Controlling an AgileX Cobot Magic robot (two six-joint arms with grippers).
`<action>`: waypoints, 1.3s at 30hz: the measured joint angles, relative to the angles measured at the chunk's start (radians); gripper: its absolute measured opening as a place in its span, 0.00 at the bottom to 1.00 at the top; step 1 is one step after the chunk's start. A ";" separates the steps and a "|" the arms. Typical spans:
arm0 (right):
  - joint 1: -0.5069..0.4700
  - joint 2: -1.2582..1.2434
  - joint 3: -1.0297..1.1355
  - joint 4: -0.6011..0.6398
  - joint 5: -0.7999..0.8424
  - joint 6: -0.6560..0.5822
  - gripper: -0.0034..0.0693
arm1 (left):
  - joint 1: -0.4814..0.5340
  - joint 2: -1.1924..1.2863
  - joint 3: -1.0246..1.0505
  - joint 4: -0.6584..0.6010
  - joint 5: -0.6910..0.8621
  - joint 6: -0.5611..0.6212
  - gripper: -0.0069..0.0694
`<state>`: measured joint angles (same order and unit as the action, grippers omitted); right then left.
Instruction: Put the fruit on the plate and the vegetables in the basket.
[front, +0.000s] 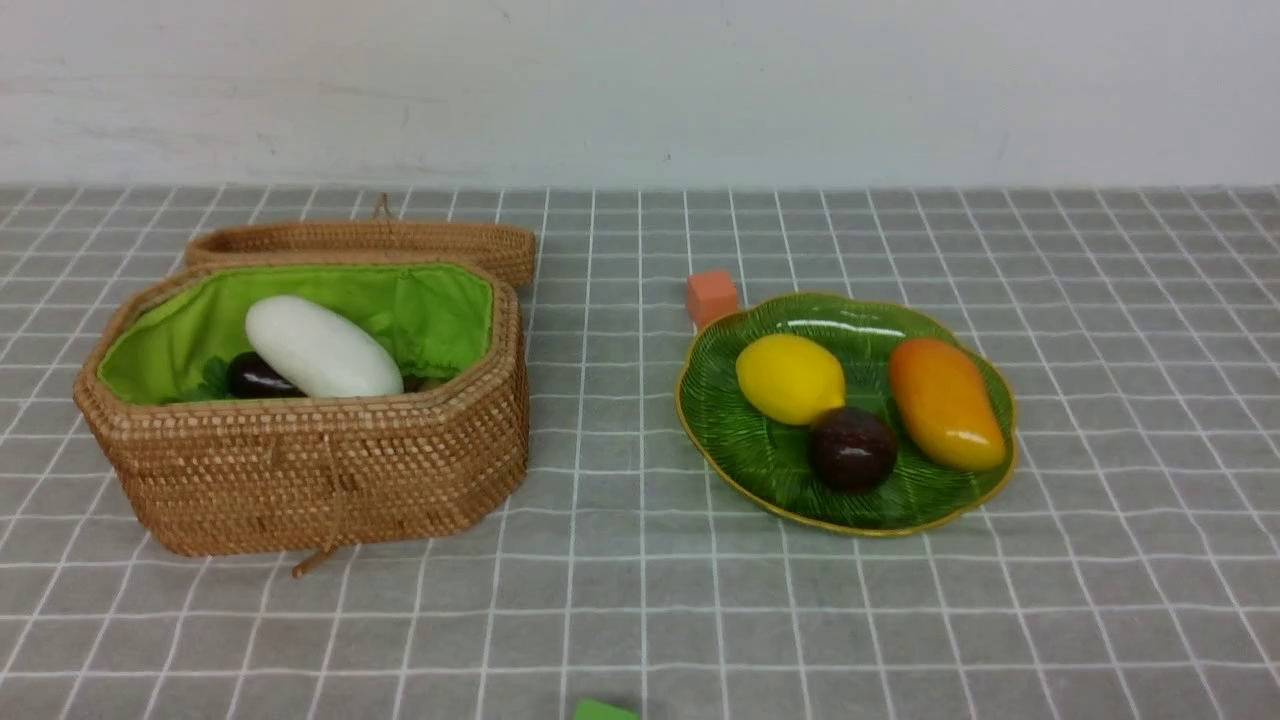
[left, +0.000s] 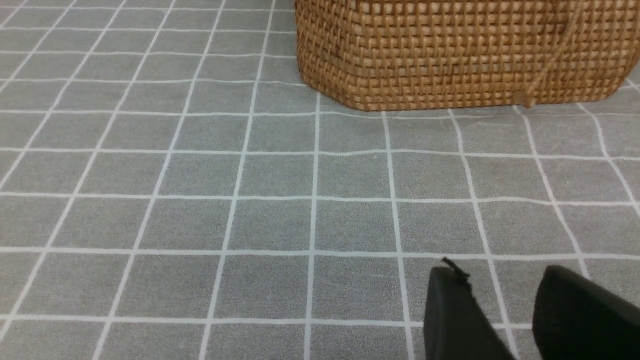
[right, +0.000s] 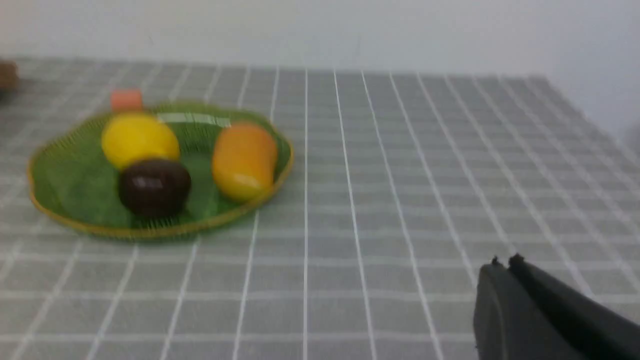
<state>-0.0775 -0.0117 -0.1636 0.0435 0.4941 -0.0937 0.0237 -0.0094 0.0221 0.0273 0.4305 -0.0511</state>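
Observation:
The wicker basket (front: 300, 470) stands open at the left with its green lining showing. Inside lie a white radish (front: 320, 348) and a dark purple eggplant (front: 255, 377), partly hidden under the radish. The green plate (front: 740, 440) at the right holds the lemon (front: 790, 378), the maroon ball (front: 852, 448) and the mango (front: 945, 403). Neither gripper shows in the front view. My left gripper (left: 500, 272) hangs open and empty over bare cloth, short of the basket's wall (left: 450, 50). My right gripper (right: 502, 262) is shut on nothing, well off to the side of the plate (right: 70, 185).
The basket's lid (front: 370, 240) lies folded back behind it. A small orange cube (front: 711, 296) sits just behind the plate. A green block (front: 603, 710) pokes in at the front edge. Grey checked cloth covers the table up to the white back wall.

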 joint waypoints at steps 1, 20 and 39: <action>-0.012 0.000 0.034 0.001 -0.007 0.001 0.05 | 0.000 0.000 0.000 0.000 0.000 0.000 0.40; -0.031 0.000 0.179 0.001 -0.112 0.006 0.08 | 0.000 0.000 0.000 0.000 0.000 0.000 0.40; -0.031 0.000 0.179 0.001 -0.112 0.007 0.11 | 0.000 0.000 0.000 0.000 0.000 0.000 0.40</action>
<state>-0.1087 -0.0117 0.0157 0.0447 0.3818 -0.0863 0.0237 -0.0094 0.0221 0.0273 0.4305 -0.0511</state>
